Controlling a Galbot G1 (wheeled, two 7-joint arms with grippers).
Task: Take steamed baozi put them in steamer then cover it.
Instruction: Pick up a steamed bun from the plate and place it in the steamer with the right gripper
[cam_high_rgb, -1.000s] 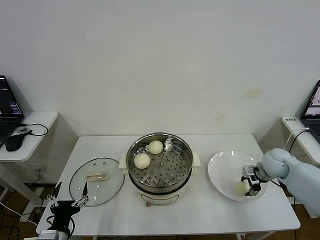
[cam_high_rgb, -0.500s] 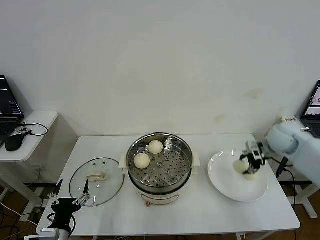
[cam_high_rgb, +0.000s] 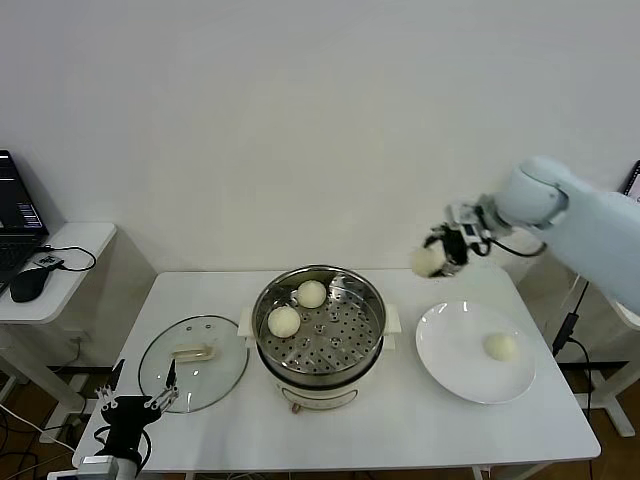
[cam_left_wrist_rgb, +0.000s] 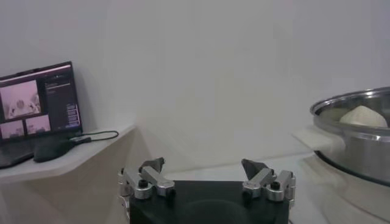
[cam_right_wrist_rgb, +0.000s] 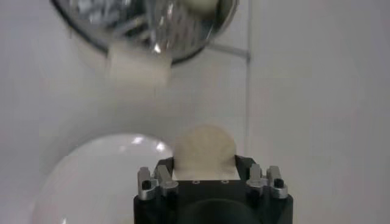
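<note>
Cream-white dough rides in our right gripper (cam_high_rgb: 440, 254), clamped on one steamed baozi (cam_high_rgb: 429, 260) and held aloft past the right rim of the steamer (cam_high_rgb: 372, 300), above the gap between pot and white plate (cam_high_rgb: 445, 350). Everything now turns on one relation: the steel pot lies to the left of and below the held bun, with bare perforated tray showing on its right half. From the right wrist camera we see the bun (cam_right_wrist_rgb: 204, 146) seated between the jaws, the steamer's edge and side handle (cam_right_wrist_rgb: 135, 70) beyond it. Our right forearm reaches in level from the right of the steamer, wrist bent toward the pot. Two buns (cam_high_rgb: 284, 321) already sit in the steamer's left half; one more (cam_high_rgb: 500, 346) waits on the plate to its right. The cover (cam_high_rgb: 194, 361) lies flat on the table left of the steamer. Our left gripper (cam_high_rgb: 133, 405), jaws spread and empty, idles just before the cover's front edge.
</note>
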